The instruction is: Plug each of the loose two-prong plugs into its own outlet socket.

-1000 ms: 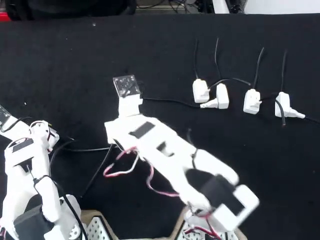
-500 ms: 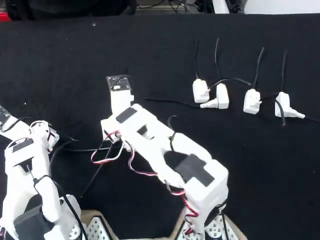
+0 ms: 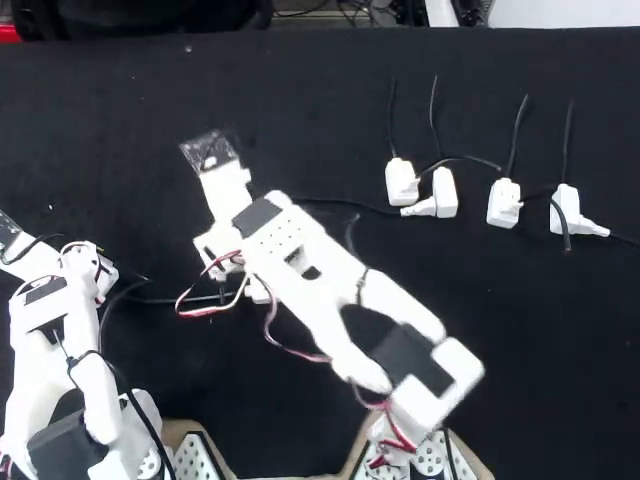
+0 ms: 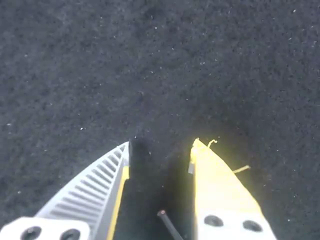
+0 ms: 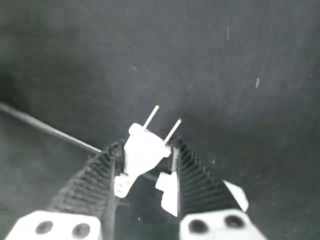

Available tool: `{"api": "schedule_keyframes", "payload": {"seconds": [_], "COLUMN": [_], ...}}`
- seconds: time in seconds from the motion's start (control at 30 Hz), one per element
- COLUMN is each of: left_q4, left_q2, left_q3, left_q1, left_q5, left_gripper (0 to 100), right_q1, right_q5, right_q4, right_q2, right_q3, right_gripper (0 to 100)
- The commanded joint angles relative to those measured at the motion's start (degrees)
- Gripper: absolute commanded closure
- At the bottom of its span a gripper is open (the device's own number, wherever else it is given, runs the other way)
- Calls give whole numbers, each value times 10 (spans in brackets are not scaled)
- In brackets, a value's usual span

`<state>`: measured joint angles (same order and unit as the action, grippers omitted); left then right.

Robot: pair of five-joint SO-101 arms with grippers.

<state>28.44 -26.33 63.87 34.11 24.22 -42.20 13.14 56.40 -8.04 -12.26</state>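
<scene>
A white two-prong plug (image 5: 144, 148) is clamped between the fingers of my right gripper (image 5: 146, 145), prongs pointing away from the wrist. In the high view this gripper (image 3: 208, 152) hangs over the black cloth left of centre, well to the left of the outlets. The plug's black cord (image 3: 335, 205) trails left, away from them. Several white outlet sockets (image 3: 401, 182) (image 3: 504, 202) lie in a row at the back right; two (image 3: 444, 190) (image 3: 566, 208) have a white plug at their side. My left gripper (image 4: 160, 147) is open just above bare cloth at the left edge (image 3: 10, 232).
Black cords run back from each outlet (image 3: 432, 110). Another thin black cable (image 3: 170, 298) crosses the cloth between the two arms. A cable end (image 4: 164, 216) shows between the left fingers. The right arm's white body (image 3: 320, 290) spans the table's middle.
The right arm has swung to the left and a little farther back, carrying the plug away from the outlets. The left arm has kept still.
</scene>
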Motion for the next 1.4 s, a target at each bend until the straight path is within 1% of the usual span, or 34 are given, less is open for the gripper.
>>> {"api": "schedule_keyframes", "payload": {"seconds": [0.0,0.07,0.13,0.23,0.3,0.37,0.47,0.6,0.67,0.7,0.77,0.83,0.97,1.07,1.1,1.17,1.27,1.3,1.37], "left_q4": [-11,-11,-11,-11,-11,-11,-11,-11,-11,-11,-11,-11,-11,-11,-11,-11,-11,-11,-11], "left_q2": [-8,-8,-8,-8,-8,-8,-8,-8,-8,-8,-8,-8,-8,-8,-8,-8,-8,-8,-8], "left_q3": [-2,-2,-2,-2,-2,-2,-2,-3,-3,-3,-3,-3,-3,-3,-3,-3,-3,-3,-3], "left_q1": [4,4,5,4,4,4,4,4,4,4,4,3,3,3,3,3,3,3,3], "left_q5": [6,6,6,6,6,6,6,6,6,6,6,6,6,6,6,6,6,6,6], "left_gripper": [805,805,805,805,805,805,805,805,805,805,805,805,805,805,805,805,805,805,805], "right_q1": [4,4,4,5,22,56,138,241,273,281,291,293,293,295,295,295,295,295,295], "right_q5": [-41,-57,-90,-179,-270,-378,-555,-779,-855,-881,-897,-896,-896,-895,-890,-853,-796,-782,-754], "right_q4": [19,44,77,140,186,226,264,270,269,267,240,184,27,-84,-110,-147,-162,-161,-161], "right_q2": [113,159,204,269,304,331,366,400,406,407,407,408,407,408,407,407,410,410,410], "right_q3": [26,27,27,26,22,20,-1,-80,-138,-169,-239,-313,-465,-547,-565,-590,-591,-583,-567], "right_gripper": [987,986,986,986,986,986,986,986,987,987,987,987,985,970,950,879,763,739,727]}}
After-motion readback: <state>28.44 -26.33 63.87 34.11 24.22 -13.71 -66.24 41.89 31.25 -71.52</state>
